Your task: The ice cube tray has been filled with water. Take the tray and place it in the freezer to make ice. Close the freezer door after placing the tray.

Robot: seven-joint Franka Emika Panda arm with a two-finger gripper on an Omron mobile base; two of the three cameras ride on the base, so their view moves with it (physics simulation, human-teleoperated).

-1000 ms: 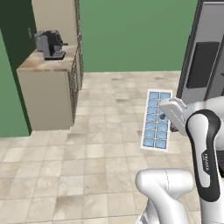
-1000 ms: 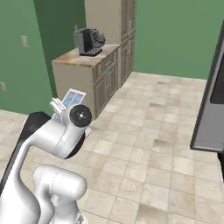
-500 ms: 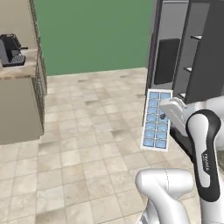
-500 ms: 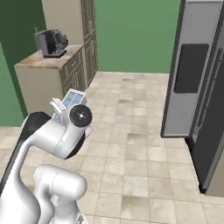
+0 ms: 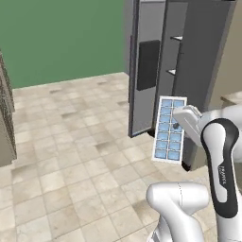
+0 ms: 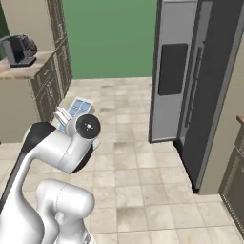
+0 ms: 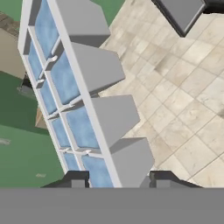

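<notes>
Facing the freezer now (base turned), end effector still gripping ice cube tray.

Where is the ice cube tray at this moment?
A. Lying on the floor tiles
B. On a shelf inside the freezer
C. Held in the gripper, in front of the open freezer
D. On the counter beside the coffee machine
C: the ice cube tray is clamped upright in the gripper, above the floor and short of the freezer, whose freezer door stands open.

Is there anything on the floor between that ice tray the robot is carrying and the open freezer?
Nothing: in the left base view, bare tiled floor lies between the ice cube tray, held in the hand, and the freezer behind its open freezer door.
</notes>
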